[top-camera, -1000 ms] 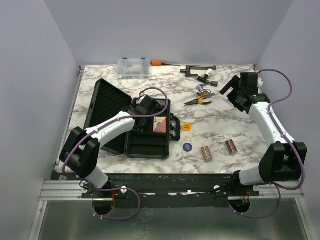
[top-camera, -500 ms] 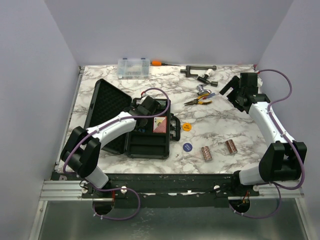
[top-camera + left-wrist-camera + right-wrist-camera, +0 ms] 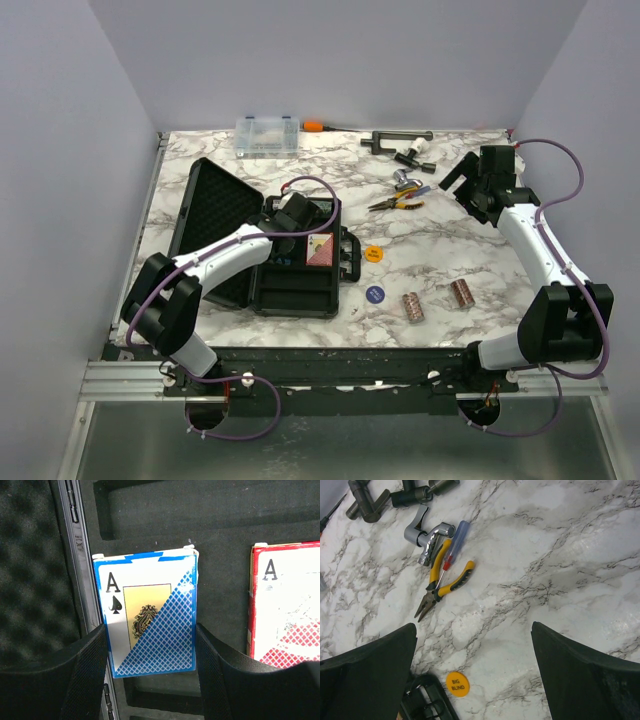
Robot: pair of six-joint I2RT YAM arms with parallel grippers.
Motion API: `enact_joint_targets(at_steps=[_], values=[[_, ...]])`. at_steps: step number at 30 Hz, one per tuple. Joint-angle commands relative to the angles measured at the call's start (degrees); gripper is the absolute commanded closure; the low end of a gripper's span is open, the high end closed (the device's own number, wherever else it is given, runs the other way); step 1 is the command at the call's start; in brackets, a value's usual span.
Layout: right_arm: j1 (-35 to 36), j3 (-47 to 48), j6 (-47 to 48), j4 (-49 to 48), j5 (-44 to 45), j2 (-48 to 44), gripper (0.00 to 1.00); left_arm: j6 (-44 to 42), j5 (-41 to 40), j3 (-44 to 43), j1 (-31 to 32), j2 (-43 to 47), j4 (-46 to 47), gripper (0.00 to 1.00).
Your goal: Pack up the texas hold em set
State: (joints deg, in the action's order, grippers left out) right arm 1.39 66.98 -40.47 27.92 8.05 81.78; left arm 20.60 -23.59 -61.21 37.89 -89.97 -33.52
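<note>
The black foam-lined case (image 3: pixel 292 292) lies open at the left, its lid (image 3: pixel 213 212) tipped back. My left gripper (image 3: pixel 291 224) hangs over the case. In the left wrist view my left gripper (image 3: pixel 150 647) is shut on the blue card deck (image 3: pixel 150 615), one finger on each long side. The red deck (image 3: pixel 287 610) lies in the foam to its right, also seen as the red deck (image 3: pixel 319 250) from above. An orange disc (image 3: pixel 373 253), a blue disc (image 3: pixel 375 294) and two brownish chip rolls (image 3: pixel 412 306) (image 3: pixel 461 293) lie on the table. My right gripper (image 3: pixel 474 645) stands open above the table, holding nothing.
Yellow-handled pliers (image 3: pixel 442 582) and a small screwdriver lie by metal fittings (image 3: pixel 400 140) at the back. A clear organiser box (image 3: pixel 268 135) sits at the back edge. The orange disc (image 3: pixel 457 683) lies just beside the case handle (image 3: pixel 427 702).
</note>
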Motion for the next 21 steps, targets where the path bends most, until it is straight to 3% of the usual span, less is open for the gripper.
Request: enact_joint_targets(at_steps=[1,21], values=[[-0.1,-0.9,0.7,-0.7,0.2,0.5,0.00,2.2,6.9,2.0,1.4,0.6,2.3,0.65],[-0.2,-1.1,0.6,-1.1,-1.0,0.7,0.00,1.2,15.6,11.1,-3.1,5.2,10.8,0.65]])
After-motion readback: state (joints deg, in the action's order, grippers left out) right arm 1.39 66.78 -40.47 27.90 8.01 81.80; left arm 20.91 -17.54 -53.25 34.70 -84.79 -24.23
